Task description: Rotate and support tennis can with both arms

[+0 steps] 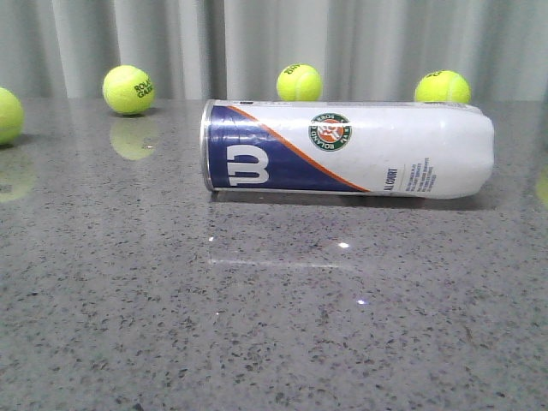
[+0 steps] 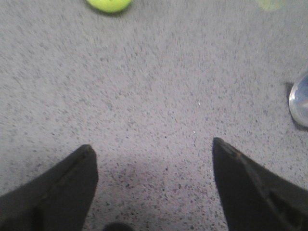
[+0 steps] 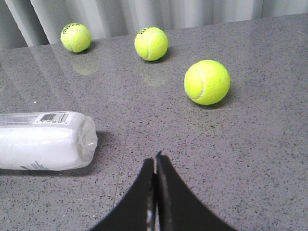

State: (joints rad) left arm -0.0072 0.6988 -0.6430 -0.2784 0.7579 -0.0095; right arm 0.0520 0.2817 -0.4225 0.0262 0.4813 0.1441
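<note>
Here the tennis can (image 1: 347, 148) lies on its side across the middle of the grey speckled table (image 1: 257, 325), long axis running from 9 o'clock to 3 o'clock in the front view. Its navy end with the white "W" (image 1: 248, 165) points toward 9 o'clock, the orange stripe slants across the body, and the round green-orange logo (image 1: 330, 132) faces the camera near the top of the tube. The white, slightly crumpled end sits at 3 o'clock. Nothing touches the can.

Four yellow-green balls show in the front view: one at the 9 o'clock edge (image 1: 7, 115), one at about 10 o'clock (image 1: 128, 89), one just behind the can at 12 o'clock (image 1: 299, 82), and one at about 2 o'clock (image 1: 442, 86). All stand apart from the can, toward the pale curtain (image 1: 257, 43).

The left gripper (image 2: 154, 180) hangs over bare table with its two black fingers (image 2: 62, 192) spread wide and nothing between them; the can's metal rim (image 2: 301, 103) sits off to one side, well clear of it. A ball (image 2: 109, 4) lies farther away.

The right gripper (image 3: 155, 192) has its fingers pressed together, holding nothing. It is held up over the table, well away from the can's white end (image 3: 48, 140), with three balls beyond on the table, the nearest (image 3: 207, 82) well apart from the fingers.
</note>
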